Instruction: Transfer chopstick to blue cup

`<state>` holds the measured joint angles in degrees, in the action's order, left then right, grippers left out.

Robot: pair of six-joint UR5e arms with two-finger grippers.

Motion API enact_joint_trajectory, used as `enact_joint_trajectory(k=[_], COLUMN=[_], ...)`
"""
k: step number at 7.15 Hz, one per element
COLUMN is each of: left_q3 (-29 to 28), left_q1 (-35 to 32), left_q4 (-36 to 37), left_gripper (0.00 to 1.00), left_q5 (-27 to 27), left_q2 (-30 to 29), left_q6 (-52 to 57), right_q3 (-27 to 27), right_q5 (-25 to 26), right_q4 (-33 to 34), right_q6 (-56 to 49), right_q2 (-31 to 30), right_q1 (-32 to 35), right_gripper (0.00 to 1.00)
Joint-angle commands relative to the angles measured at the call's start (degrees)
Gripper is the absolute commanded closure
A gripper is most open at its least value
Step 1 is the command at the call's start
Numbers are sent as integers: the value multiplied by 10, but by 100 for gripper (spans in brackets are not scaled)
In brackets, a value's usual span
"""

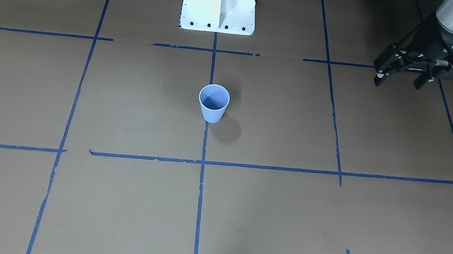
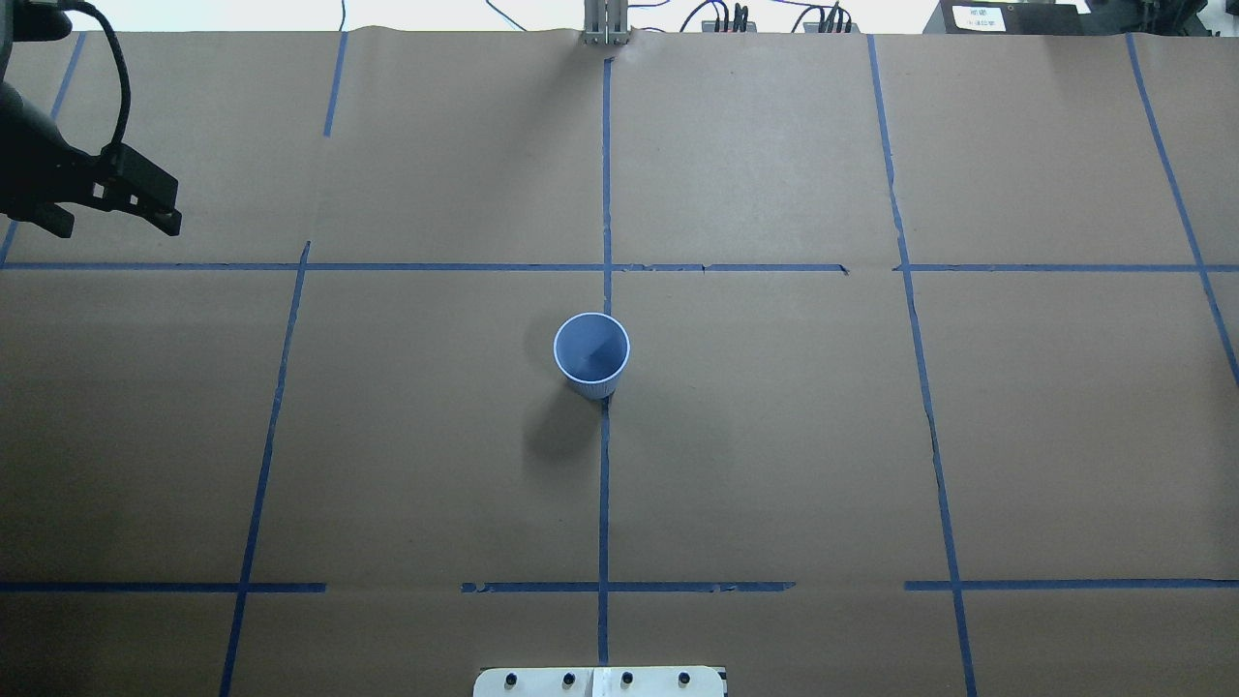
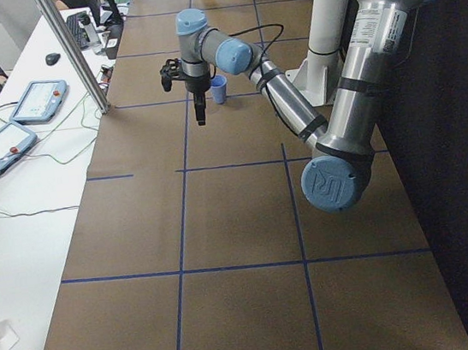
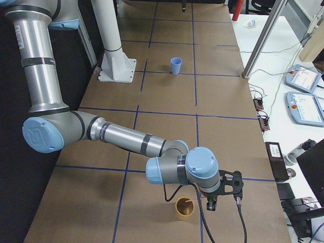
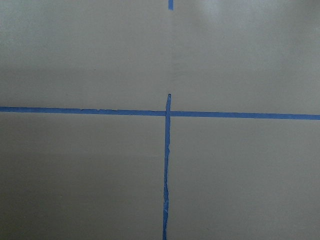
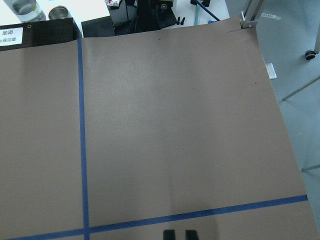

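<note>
L end effector [image 1: 397, 83] spread, empty; R end effector [image 6: 180, 234] unclear; blue cup [image 1: 213, 104] upright.

A blue "UR" logo stands on the left arm's blue joint cap [image 3: 332, 186] and on the right arm's blue joint cap [image 4: 36, 135]. The white label [image 6: 11, 36] on a black box [image 6: 50, 32] carries print too small to read.

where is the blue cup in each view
Front-facing: blue cup centre, below white base.
Overhead: cup centre, above the base.
Exterior left: cup near top, left of the base.
Exterior right: cup near top, right of the base.
Left wrist: not in it.
Right wrist: not in it.
Shared landmark: the white base.
</note>
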<state>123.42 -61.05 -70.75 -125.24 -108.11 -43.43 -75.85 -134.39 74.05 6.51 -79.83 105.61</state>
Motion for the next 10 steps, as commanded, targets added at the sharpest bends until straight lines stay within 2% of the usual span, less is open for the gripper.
enact_joint_trajectory(k=[1, 3, 4, 5, 6, 7, 8, 10], left_q3=[-5, -14, -27, -45, -72, -100, -138, -193], left_q1=[0, -10, -31, -60, -95, -123, -151, -196], left_q4=[-1, 1, 1, 1, 2, 1, -3, -8], left_gripper=[0, 0, 0, 0, 0, 0, 0, 0], left_q5=[1, 1, 1, 0, -2, -4, -6, -7], left_q2=[0, -1, 1, 10, 14, 21, 22, 22], left_q6=[6, 38, 70, 128, 199, 273, 326, 411], right_q3=[-121, -228, -265, -279, -297, -340, -376, -393], right_q5=[-3, 16, 21, 25, 25, 19, 8, 7], right_q4=[161, 310, 415, 530, 600, 623, 621, 617], right_q6=[-25, -34, -34, -34, -26, 1, 88, 271], right_q2=[0, 24, 77, 151, 194, 199, 205, 303], right_q1=[-6, -30, -47, -57, -83, -127, -172, -278], right_gripper=[100, 100, 100, 100, 100, 100, 100, 100])
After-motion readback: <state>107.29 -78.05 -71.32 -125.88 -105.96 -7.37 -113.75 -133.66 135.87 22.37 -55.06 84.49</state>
